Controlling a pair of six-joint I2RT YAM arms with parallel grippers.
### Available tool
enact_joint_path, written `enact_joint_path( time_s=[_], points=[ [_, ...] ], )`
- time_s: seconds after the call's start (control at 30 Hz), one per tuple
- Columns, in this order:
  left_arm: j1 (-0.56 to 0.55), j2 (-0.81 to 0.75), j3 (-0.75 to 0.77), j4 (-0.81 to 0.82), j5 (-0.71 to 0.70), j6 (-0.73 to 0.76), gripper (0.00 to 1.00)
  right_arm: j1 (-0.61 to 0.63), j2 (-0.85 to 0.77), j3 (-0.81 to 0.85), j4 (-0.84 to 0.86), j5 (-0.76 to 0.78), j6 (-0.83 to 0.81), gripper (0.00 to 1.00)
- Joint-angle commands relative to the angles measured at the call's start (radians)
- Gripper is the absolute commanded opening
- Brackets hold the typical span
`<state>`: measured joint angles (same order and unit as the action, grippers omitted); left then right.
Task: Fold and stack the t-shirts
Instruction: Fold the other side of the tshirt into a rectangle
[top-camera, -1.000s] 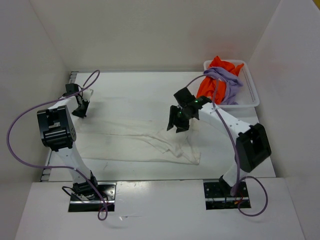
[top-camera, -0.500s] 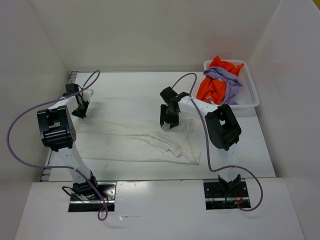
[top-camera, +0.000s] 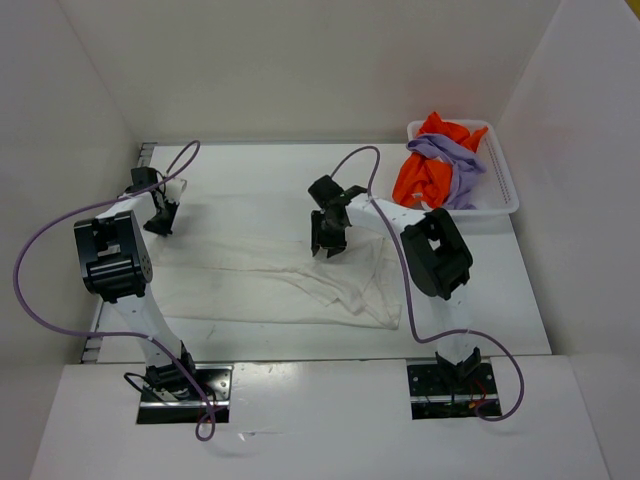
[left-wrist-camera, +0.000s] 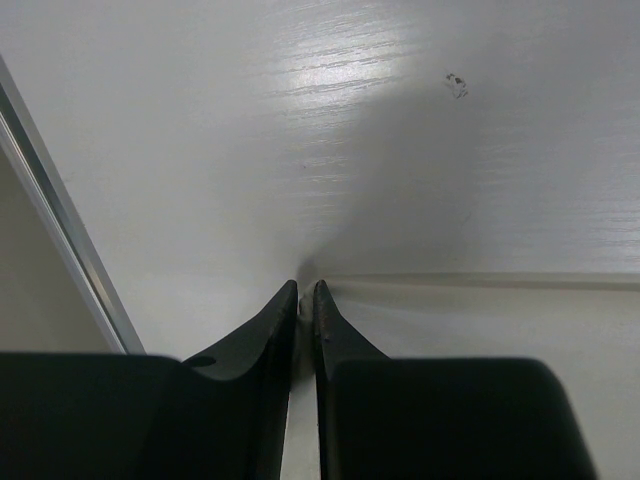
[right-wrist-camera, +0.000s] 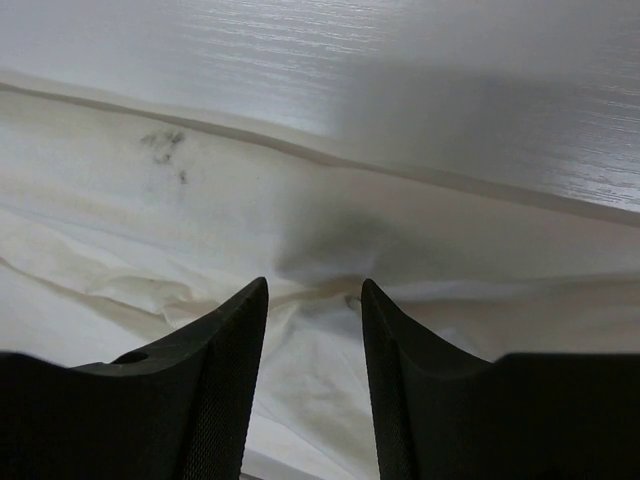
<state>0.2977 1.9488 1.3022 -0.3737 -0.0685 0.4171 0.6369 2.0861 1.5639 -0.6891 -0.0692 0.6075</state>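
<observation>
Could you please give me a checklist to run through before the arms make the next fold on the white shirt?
1. The left claw is shut on the white t-shirt at its far left corner: ok.
2. The right claw is over the shirt's far edge, cloth between its jaws: ok.
3. The right claw is closed on cloth: not ok, jaws apart.
4. The shirt lies flat: not ok, creased on its right half.
5. The orange t-shirt and purple t-shirt lie in the basket: ok.

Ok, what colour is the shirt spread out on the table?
The shirt is white; the top external view shows it best.
</observation>
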Motion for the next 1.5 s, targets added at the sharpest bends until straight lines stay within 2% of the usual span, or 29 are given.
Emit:
enact_joint_path(
  time_s=[0.0, 0.1, 0.17, 0.2, 0.3, 0.43, 0.77, 1.07, 1.23, 1.47],
  points=[
    [0.006, -0.017, -0.021, -0.031, -0.022, 0.011, 0.18, 0.006, 0.000, 0.001, 0.011, -0.014, -0.005, 0.48],
    [0.006, -0.017, -0.021, -0.031, -0.022, 0.011, 0.18, 0.015, 0.000, -0.010, 0.011, -0.014, -0.005, 0.42],
    [0.006, -0.017, -0.021, -0.031, -0.022, 0.011, 0.18, 0.015, -0.009, -0.021, 0.011, -0.014, -0.005, 0.33],
    [0.006, -0.017, -0.021, -0.031, -0.022, 0.011, 0.18, 0.015, -0.009, -0.021, 0.011, -0.014, -0.005, 0.24],
    [0.006, -0.017, -0.021, -0.031, -0.022, 0.011, 0.18, 0.015, -0.009, -0.030, 0.011, -0.023, -0.014, 0.11],
    [0.006, -0.027, -0.021, -0.031, -0.031, 0.020, 0.18, 0.015, -0.018, -0.039, 0.002, -0.023, -0.023, 0.00],
    [0.006, -0.036, -0.021, -0.031, -0.040, 0.020, 0.18, 0.053, -0.156, -0.088, 0.001, -0.190, -0.097, 0.00],
    [0.006, -0.036, -0.030, -0.031, -0.040, 0.029, 0.18, 0.141, -0.169, -0.111, -0.032, -0.323, -0.140, 0.00],
    [0.006, -0.036, -0.030, -0.031, -0.040, 0.029, 0.18, 0.176, -0.114, -0.074, -0.073, -0.348, -0.163, 0.00],
    [0.006, -0.045, 0.014, -0.031, -0.040, 0.029, 0.19, 0.262, -0.094, 0.051, -0.105, -0.359, -0.248, 0.09]
  ],
)
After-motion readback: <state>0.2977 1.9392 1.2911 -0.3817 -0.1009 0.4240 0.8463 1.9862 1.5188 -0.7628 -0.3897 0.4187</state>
